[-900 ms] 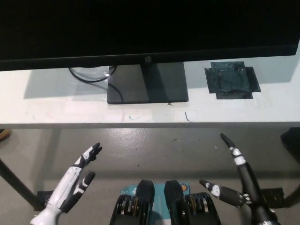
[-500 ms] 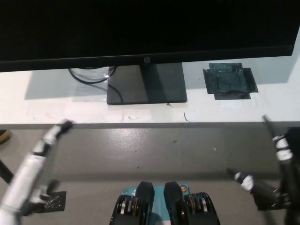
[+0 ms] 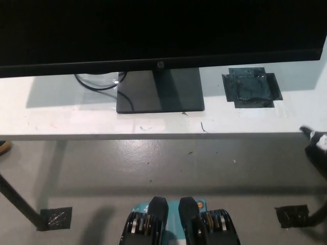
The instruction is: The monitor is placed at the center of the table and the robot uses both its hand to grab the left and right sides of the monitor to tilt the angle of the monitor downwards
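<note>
Black right hand at right edge

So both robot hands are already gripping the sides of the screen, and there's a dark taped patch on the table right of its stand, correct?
Not quite. In the head view neither hand touches the monitor: the left hand is out of sight, and only a bit of the right hand shows at the right edge. The dark taped patch does sit right of the stand.

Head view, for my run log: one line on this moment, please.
monitor: on white table, untouched | left hand: out of view | right hand: at right edge, apart from monitor, state unclear | stage: reaching
</note>
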Controlling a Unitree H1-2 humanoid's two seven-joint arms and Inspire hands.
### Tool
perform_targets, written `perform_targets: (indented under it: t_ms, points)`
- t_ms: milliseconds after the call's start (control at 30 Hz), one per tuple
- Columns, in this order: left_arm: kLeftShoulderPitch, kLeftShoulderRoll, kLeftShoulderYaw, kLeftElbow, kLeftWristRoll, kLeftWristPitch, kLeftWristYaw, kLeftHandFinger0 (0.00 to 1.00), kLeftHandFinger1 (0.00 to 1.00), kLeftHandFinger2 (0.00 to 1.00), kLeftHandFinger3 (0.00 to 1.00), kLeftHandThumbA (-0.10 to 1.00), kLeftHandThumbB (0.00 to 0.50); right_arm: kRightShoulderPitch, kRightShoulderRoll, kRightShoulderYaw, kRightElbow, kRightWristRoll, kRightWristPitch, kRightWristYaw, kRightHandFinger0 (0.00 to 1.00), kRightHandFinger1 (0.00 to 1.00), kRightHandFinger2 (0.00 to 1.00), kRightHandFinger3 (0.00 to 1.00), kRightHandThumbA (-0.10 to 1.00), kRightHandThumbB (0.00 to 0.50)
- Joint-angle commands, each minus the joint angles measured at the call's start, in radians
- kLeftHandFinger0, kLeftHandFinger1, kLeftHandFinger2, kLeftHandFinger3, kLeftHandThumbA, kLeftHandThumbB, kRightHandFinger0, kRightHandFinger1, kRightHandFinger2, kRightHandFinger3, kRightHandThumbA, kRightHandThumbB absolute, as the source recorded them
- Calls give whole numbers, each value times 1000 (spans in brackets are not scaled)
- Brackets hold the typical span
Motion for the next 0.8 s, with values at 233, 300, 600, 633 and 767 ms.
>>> perform_targets:
  t_ms: [233,300,600,633,767]
  points:
    - [-169,157,39,194,-3,28,-11,1000,1000,1000,1000,1000,434,-265,-103,-87,267,294,73,282,1000,1000,1000,1000,1000,455]
    - [-170,159,37,197,-4,25,-11,1000,1000,1000,1000,1000,434,-268,-100,-94,274,296,69,296,1000,1000,1000,1000,1000,455]
    - [-255,230,6,256,43,88,-28,1000,1000,1000,1000,994,371,-481,-120,-116,559,326,145,429,1000,1000,1000,1000,1000,500]
    - [-255,231,5,256,43,88,-28,1000,1000,1000,1000,994,371,-482,-119,-119,563,325,143,433,1000,1000,1000,1000,1000,500]
    - [-302,266,-24,264,60,132,-54,1000,1000,1000,1000,949,330,-616,-122,-112,737,353,156,547,1000,1000,1000,1000,1000,394]
